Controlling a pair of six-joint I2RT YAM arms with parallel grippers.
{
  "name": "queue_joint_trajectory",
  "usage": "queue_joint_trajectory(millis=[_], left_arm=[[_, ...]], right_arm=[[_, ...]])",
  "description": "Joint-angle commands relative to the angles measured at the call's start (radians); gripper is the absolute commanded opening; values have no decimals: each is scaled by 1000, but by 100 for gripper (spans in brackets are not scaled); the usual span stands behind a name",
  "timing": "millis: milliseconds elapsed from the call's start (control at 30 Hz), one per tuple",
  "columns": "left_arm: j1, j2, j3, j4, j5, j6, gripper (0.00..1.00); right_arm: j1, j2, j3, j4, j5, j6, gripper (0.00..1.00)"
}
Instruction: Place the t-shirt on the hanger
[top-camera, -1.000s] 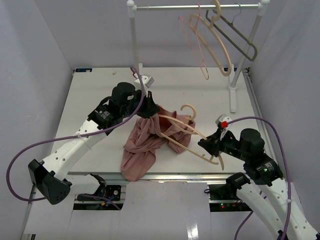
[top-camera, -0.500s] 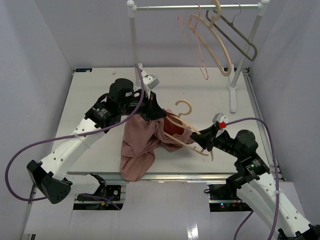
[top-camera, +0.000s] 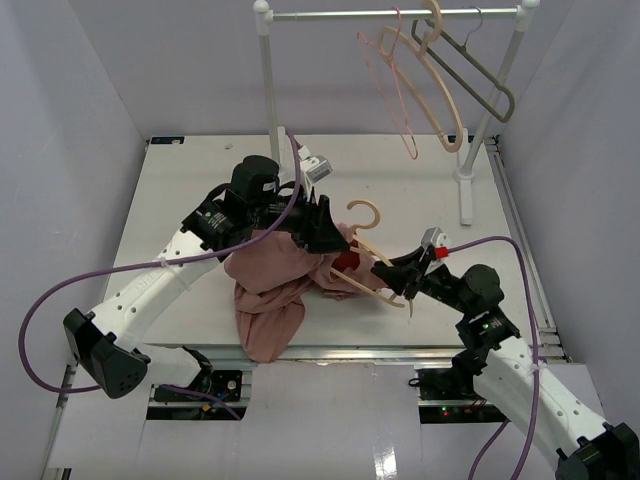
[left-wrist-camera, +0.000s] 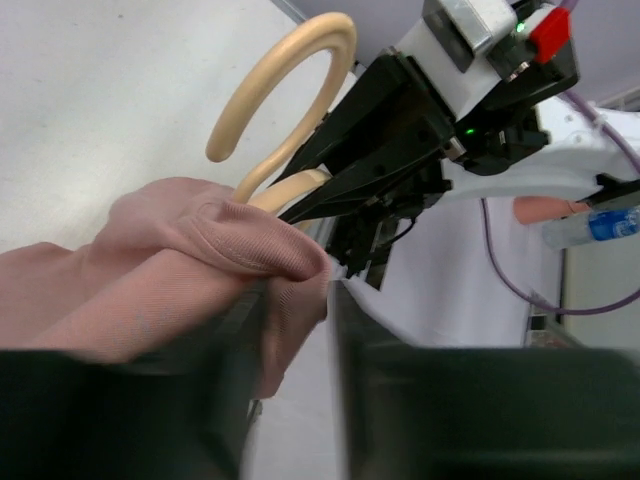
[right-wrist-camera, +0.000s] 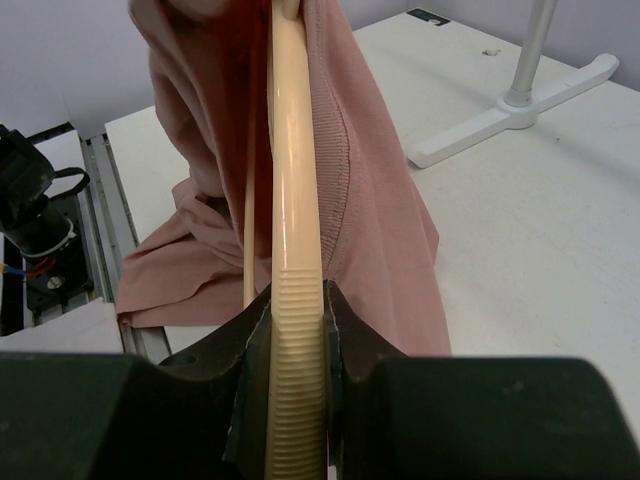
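The dusty-pink t-shirt (top-camera: 268, 290) lies bunched at the table's middle front, and its lower part hangs over the near edge. One fold of it is draped over the left arm of the beige hanger (top-camera: 356, 283), whose hook (top-camera: 364, 214) points to the far side. My left gripper (top-camera: 333, 238) is at that fold. In the left wrist view its jaws (left-wrist-camera: 298, 330) stand apart, open, with t-shirt (left-wrist-camera: 180, 260) fabric hanging loose against one finger under the hanger hook (left-wrist-camera: 290, 75). My right gripper (right-wrist-camera: 298, 330) is shut on the hanger's (right-wrist-camera: 297, 200) ribbed arm end, the t-shirt (right-wrist-camera: 375, 210) beyond it.
A white clothes rack (top-camera: 390, 14) stands at the back, bearing a thin pink wire hanger (top-camera: 395, 95), a second beige hanger (top-camera: 437, 95) and a grey hanger (top-camera: 482, 72). Its right post and foot (top-camera: 467, 190) stand near my right arm (top-camera: 480, 290).
My left gripper carried the fabric rightward onto the hanger arm, then its jaws opened. My right gripper pushed the hanger left, toward the shirt.
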Motion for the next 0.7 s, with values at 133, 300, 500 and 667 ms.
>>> queue_joint_trajectory(millis=[133,300,500,667], left_arm=[[-14,-113,179,-191,-297,84,90],[-14,-100,313,-393,-556,180,87],[-14,-122,281,-431,-571,436,69],[-14,-189,167,-333,-365,623,70]], right_arm=[[4,-174,-40,112,109,-2,8],[4,-243,-59,105,102,30,8],[4,-299,-56,34,42,56,8],[4,-281,-60,-26,-16,36,8]])
